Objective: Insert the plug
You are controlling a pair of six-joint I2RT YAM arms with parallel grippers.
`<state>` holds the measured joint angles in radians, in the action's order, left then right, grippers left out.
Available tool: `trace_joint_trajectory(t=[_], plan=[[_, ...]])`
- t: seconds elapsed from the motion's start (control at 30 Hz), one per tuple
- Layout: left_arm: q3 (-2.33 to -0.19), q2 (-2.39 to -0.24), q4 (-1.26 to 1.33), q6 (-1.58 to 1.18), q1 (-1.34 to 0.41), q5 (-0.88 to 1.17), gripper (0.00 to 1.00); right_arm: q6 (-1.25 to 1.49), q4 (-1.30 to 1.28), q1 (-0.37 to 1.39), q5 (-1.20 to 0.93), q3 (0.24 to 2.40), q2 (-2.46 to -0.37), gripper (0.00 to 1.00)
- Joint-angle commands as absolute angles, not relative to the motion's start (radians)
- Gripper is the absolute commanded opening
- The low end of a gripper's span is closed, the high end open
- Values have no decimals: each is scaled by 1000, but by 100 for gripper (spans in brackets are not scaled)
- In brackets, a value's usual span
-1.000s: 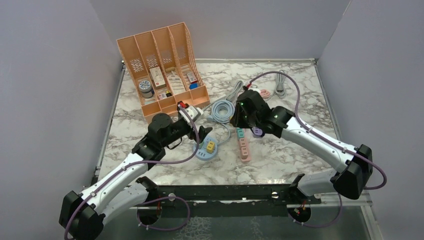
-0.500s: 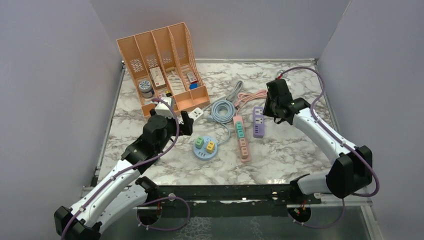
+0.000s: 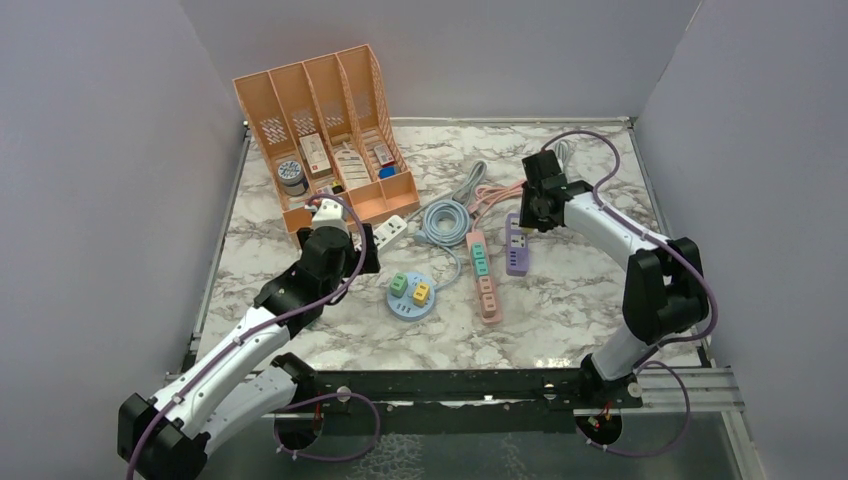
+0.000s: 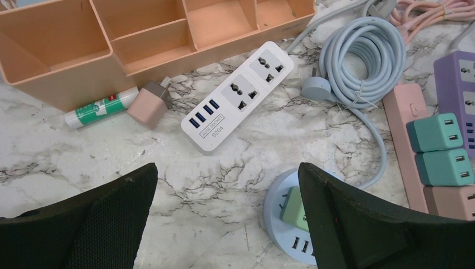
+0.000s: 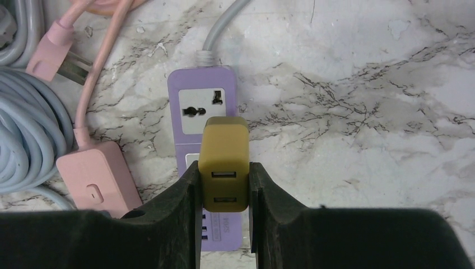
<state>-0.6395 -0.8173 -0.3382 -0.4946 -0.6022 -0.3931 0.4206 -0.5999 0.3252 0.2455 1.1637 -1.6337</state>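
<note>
Gripping a mustard-yellow plug (image 5: 224, 159) by its two sides, the right claw (image 5: 224, 182) is clenched on it, with the plug's two USB slots facing the wrist camera. The plug sits directly over the purple power strip (image 5: 200, 106), next to that strip's one uncovered socket; whether its prongs have entered the strip cannot be told. This strip lies right of the desk's (image 3: 600, 300) middle, closer to the far edge than the near one, with a pink power strip (image 5: 98, 179) just beside it on the left and a coiled pale blue cable (image 5: 22, 140) beyond that. The left claw (image 4: 227, 174) is released, its fingers spread wide and grasping nothing, above bare marble left of the middle. Ahead of it lie a white power strip (image 4: 238, 95), a pink cube adapter (image 4: 148, 103) and a glue stick (image 4: 101, 109), all near the orange organizer (image 4: 112, 33) at the far left corner. A round blue socket hub (image 4: 285, 224) shows by its right finger.
</note>
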Motion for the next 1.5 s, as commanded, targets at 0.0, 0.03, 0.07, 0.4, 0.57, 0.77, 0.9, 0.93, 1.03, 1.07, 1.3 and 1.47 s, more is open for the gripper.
trace_joint_trajectory(t=[0.0,0.03,0.07,0.4,0.57,0.77,0.9,0.93,1.03,1.07,1.3,1.47], plan=[[-669,-821,-328,-435,-595,-360,98,389,-566,317,227,1212,-1650,1],[-664,-821,-320,-435,-594,-360,98,386,-562,316,223,1210,-1654,1],[-660,-823,-312,-436,-594,-359,98,385,-561,316,218,1209,-1658,1],[-657,-844,-283,-420,-591,-336,98,371,-542,308,196,1221,-1720,1],[-658,-850,-275,-419,-591,-336,98,370,-541,305,209,1231,-1731,1],[-661,-860,-271,-418,-589,-334,98,381,-560,302,215,1235,-1769,1],[-667,-868,-270,-416,-589,-337,98,391,-574,300,214,1230,-1803,1],[-667,-870,-269,-414,-589,-338,98,392,-576,299,211,1228,-1813,1],[-669,-873,-268,-411,-588,-343,98,385,-583,297,193,1225,-1850,1],[-669,-873,-268,-410,-588,-344,98,383,-586,295,186,1226,-1866,1],[-667,-880,-274,-405,-586,-350,98,384,-598,293,129,1191,-1960,1],[-677,-908,-274,-401,-581,-352,98,399,-610,293,157,1166,-2013,1]])
